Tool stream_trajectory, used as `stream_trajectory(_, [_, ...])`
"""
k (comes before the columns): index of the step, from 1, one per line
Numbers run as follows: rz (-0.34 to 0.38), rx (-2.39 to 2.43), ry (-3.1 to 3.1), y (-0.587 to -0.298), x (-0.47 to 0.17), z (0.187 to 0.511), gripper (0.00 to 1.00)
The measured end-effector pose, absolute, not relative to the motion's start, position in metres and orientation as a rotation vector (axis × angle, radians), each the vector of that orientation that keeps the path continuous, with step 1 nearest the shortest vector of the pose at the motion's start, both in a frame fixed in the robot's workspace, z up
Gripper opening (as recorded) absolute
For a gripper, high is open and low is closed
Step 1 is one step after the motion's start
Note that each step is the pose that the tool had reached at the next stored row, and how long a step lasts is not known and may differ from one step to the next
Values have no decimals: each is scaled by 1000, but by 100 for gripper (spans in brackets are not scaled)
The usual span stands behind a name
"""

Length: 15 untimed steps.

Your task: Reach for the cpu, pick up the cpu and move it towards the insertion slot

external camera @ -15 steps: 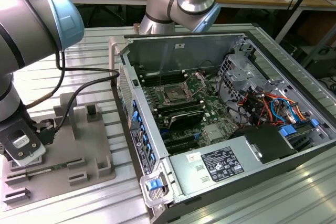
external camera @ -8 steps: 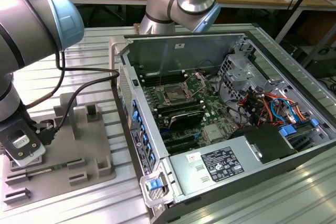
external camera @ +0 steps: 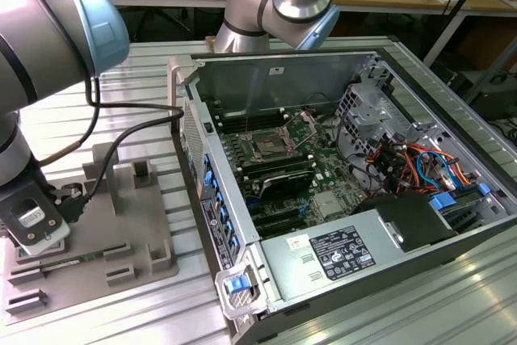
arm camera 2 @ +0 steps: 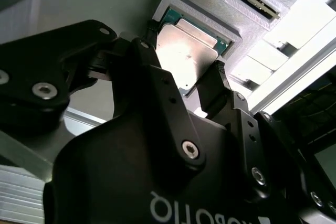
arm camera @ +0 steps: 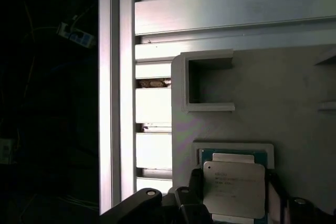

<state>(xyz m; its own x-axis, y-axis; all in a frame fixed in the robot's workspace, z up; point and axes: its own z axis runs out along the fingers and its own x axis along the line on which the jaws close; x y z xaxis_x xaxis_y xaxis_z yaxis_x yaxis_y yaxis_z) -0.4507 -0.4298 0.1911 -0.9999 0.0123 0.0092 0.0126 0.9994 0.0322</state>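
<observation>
- The black metal pincer (arm camera 2: pixel 184 59) is seen closed to the chip's width, its two fingers (arm camera 2: pixel 216 80) laid against opposite edges of the cpu (arm camera 2: pixel 191 45).
- The cpu (arm camera: pixel 233 187), flat and square with a silvery lid, is seated in a recess of the matte grey moulded fixture (arm camera: pixel 252 93).
- The fixture is carried on the ribbed aluminium desk (external camera: pixel 161 78).
- The steel-framed insertion slot (external camera: pixel 266 147) is set well apart, inside the open computer case (external camera: pixel 283 78).

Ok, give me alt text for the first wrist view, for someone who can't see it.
A silvery square cpu lies in a shallow recess of a grey fixture plate, with the black gripper straddling it. Beside the plate are aluminium table slats, then darkness.
</observation>
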Motion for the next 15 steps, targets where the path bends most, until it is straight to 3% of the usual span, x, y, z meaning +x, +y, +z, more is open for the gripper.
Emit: stream_trajectory(15, [-50,-20,-3132,-430,-451,201,55])
